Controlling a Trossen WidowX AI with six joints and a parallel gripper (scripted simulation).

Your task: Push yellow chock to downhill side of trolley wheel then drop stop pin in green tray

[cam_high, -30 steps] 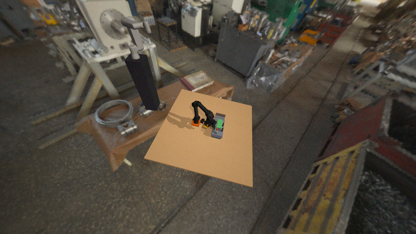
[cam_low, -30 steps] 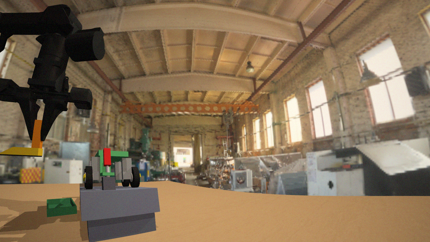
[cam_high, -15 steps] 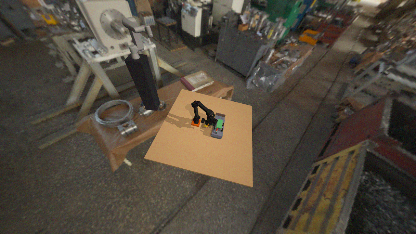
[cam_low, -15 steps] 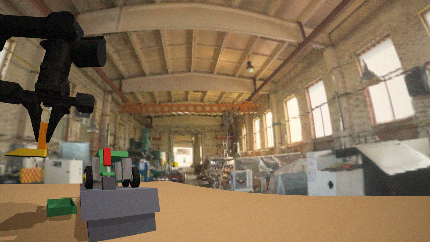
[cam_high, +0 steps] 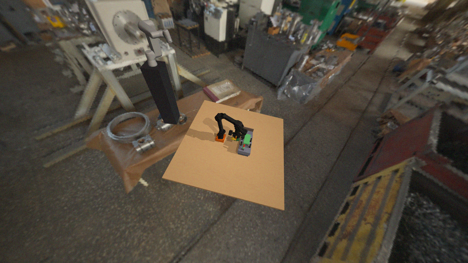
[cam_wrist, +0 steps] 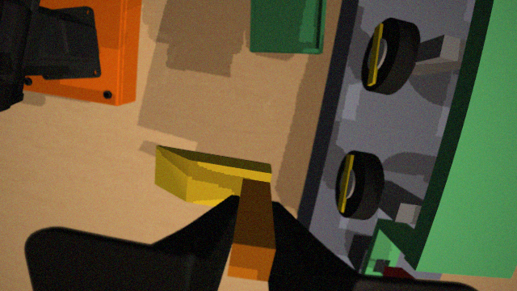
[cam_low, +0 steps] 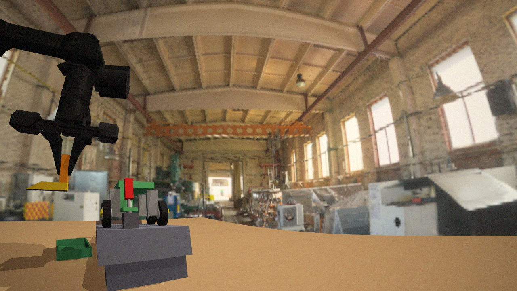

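Observation:
My gripper [cam_low: 64,173] [cam_wrist: 253,207] is shut on the orange handle of the yellow chock [cam_low: 50,186] [cam_wrist: 214,178]. It holds the chock in the air beside the ramp [cam_low: 144,244] [cam_wrist: 343,133], on the green tray's side. The chock touches neither ramp nor trolley. The green trolley [cam_high: 247,139] [cam_low: 144,184] [cam_wrist: 481,170] stands on the ramp on black wheels. The red-headed stop pin [cam_low: 128,188] [cam_wrist: 397,272] stands upright at the trolley's near end in the exterior view. The green tray [cam_low: 74,249] [cam_wrist: 288,26] lies on the table beside the ramp.
The arm's orange base [cam_high: 219,138] [cam_wrist: 125,52] stands on the wooden table [cam_high: 225,173], across the tray from the ramp. A low stop block [cam_low: 131,220] rises from the ramp below the pin. A grey arm on a dark pedestal [cam_high: 160,91] stands beyond the table.

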